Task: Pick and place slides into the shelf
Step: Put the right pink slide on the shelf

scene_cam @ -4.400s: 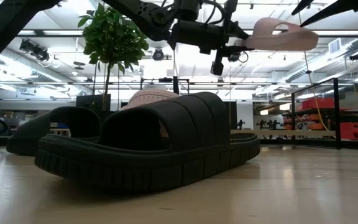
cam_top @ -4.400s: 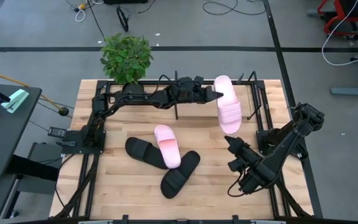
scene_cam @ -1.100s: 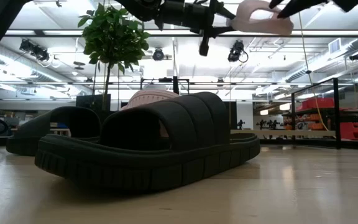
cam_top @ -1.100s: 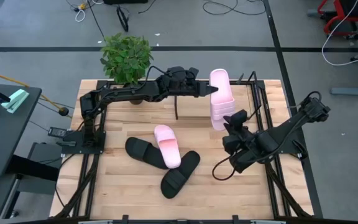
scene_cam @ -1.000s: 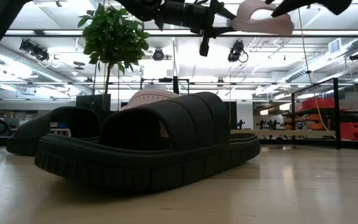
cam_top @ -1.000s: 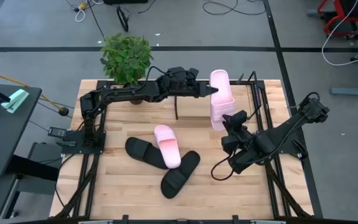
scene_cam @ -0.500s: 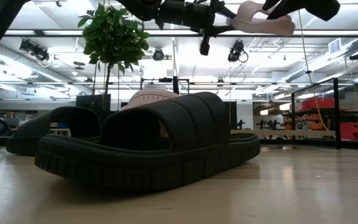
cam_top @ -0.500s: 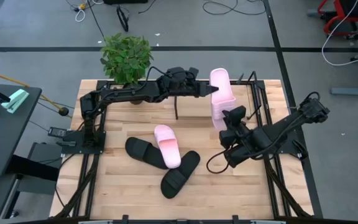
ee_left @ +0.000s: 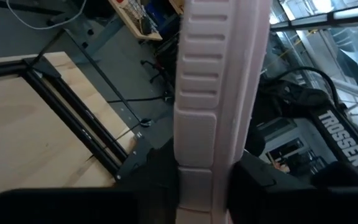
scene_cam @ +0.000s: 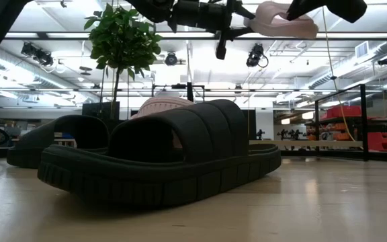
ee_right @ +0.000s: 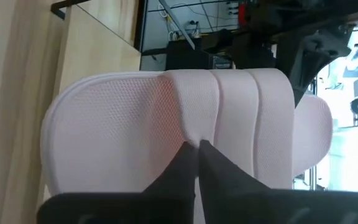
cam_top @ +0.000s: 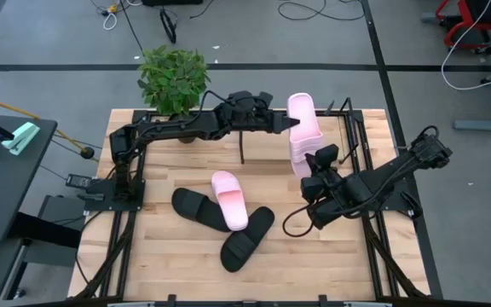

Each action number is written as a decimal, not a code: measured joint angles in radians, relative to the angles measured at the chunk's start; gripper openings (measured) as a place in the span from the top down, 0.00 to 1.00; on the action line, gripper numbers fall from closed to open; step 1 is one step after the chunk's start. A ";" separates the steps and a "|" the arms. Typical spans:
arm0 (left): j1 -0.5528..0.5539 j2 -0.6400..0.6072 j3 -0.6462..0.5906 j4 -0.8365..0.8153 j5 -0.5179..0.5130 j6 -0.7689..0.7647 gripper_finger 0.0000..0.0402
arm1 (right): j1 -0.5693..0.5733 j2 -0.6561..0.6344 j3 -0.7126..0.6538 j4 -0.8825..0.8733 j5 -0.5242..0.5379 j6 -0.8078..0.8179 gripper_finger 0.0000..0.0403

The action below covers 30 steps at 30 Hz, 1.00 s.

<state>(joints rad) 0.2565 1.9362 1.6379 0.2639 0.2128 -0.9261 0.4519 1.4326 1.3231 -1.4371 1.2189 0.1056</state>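
pink slide [cam_top: 303, 136] held aloft roughly flat over the shelf [cam_top: 354, 136]. right gripper [cam_top: 316, 164] now closed on its strap, jaws together, no longer wide. left gripper [cam_top: 286, 124] still pinching the sole, loosening. looks like a handover before shelving.

The counter [cam_top: 160, 256] is pale planked wood, matt. The pink slide [ee_right: 166, 124] looks like soft foam, its footbed finely dimpled, strap ribbed; the black slide [scene_cam: 166, 161] is matt, ridged rubber.

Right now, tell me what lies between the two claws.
The raised pale pink slide spans that gap. In the high view the left claw holds one side edge while the right claw pinches its strap.
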 joint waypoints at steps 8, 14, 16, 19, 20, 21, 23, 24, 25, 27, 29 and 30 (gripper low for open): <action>0.019 0.000 0.000 0.013 0.036 0.006 0.49 | 0.002 -0.001 0.000 -0.012 -0.007 0.077 0.99; 0.043 0.000 0.000 0.014 0.064 0.007 0.46 | 0.024 -0.002 0.000 -0.119 -0.056 0.221 1.00; 0.049 0.000 0.000 0.014 0.069 0.022 0.47 | 0.031 -0.004 0.000 -0.134 -0.073 0.283 1.00; 0.058 0.000 0.000 0.015 0.072 0.032 0.49 | 0.038 -0.027 0.002 -0.137 -0.099 0.318 1.00; 0.061 0.000 0.000 0.015 0.073 0.041 0.50 | 0.039 -0.040 0.003 -0.136 -0.098 0.336 1.00; 0.065 0.000 0.000 0.015 0.073 0.049 0.50 | 0.039 -0.050 0.003 -0.132 -0.106 0.361 1.00; 0.073 0.000 0.000 0.014 0.076 0.070 0.51 | 0.039 -0.074 0.003 -0.133 -0.116 0.398 1.00; 0.078 0.000 -0.001 0.014 0.082 0.075 0.51 | 0.039 -0.086 0.003 -0.134 -0.118 0.412 1.00; 0.082 0.000 -0.001 0.013 0.089 0.079 0.51 | 0.039 -0.099 0.003 -0.134 -0.120 0.424 1.00; 0.094 0.000 -0.001 0.017 0.114 0.083 0.51 | 0.034 -0.120 0.003 -0.134 -0.156 0.446 1.00; 0.105 0.000 -0.001 0.021 0.152 0.086 0.50 | 0.021 -0.140 0.003 -0.136 -0.208 0.461 1.00; 0.110 0.000 -0.001 0.021 0.176 0.086 0.50 | 0.017 -0.149 0.003 -0.137 -0.231 0.470 1.00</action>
<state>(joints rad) 0.3667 1.9362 1.6371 0.2848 0.3892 -0.8406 0.4684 1.2839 1.3262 -1.5745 0.9880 0.5755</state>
